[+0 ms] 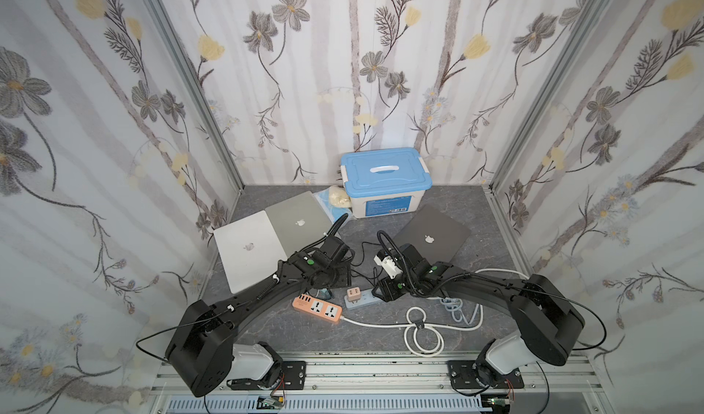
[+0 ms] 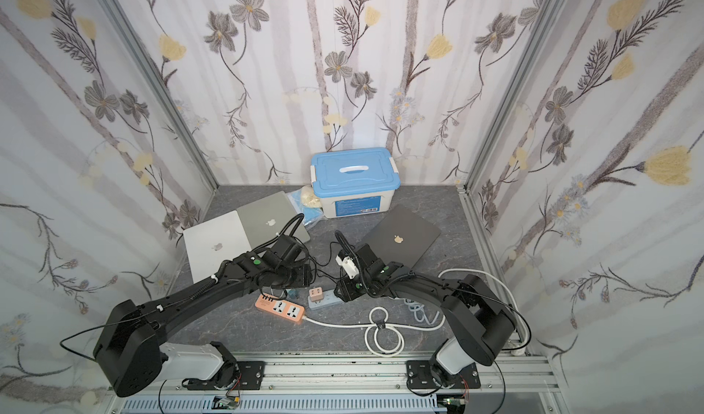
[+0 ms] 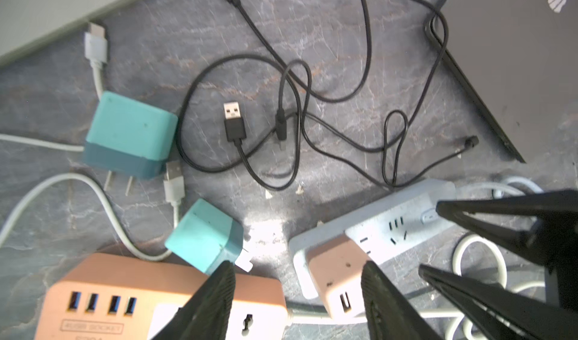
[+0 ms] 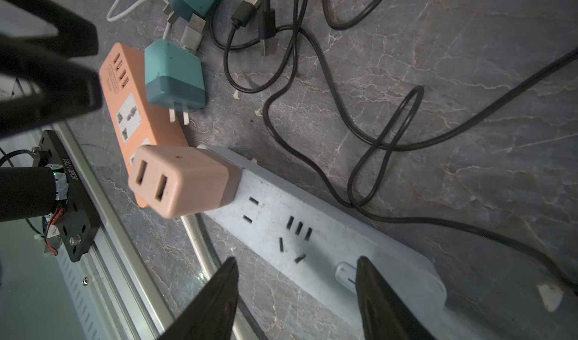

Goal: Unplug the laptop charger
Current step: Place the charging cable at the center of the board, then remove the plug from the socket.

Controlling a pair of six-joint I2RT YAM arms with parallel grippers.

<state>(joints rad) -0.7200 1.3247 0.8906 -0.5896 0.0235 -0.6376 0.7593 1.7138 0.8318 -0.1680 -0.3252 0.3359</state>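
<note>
Just below the centre of the frame in both top views, the pink charger (image 1: 353,293) (image 2: 315,293) stands plugged into the end of the grey power strip (image 1: 365,300), with its two USB ports facing up. The orange power strip (image 1: 318,309) lies just to its left, its white cable (image 1: 381,324) running right into a loose coil. The left wrist view shows the left gripper (image 3: 297,266) low over the gap between the two strips. Its fingers (image 3: 219,297) are spread apart with nothing clamped, and the pink charger sits just inside one of them. A teal charger (image 3: 206,235) leans on the edge of the orange strip near the other fingertip, its prongs bare. A second teal charger (image 3: 128,135) lies unplugged farther off, beside tangled black cables (image 3: 297,103). The right gripper (image 4: 297,260) hovers over the switch end of the grey strip, its fingers (image 4: 378,297) apart. One tip is over the switch and the other is off the strip's edge; I cannot tell whether either touches. A dark laptop (image 1: 430,237) lies closed right of centre, two silver laptops (image 1: 249,248) lie left of centre, and a blue-lidded box (image 1: 384,172) sits against the back wall.
</note>
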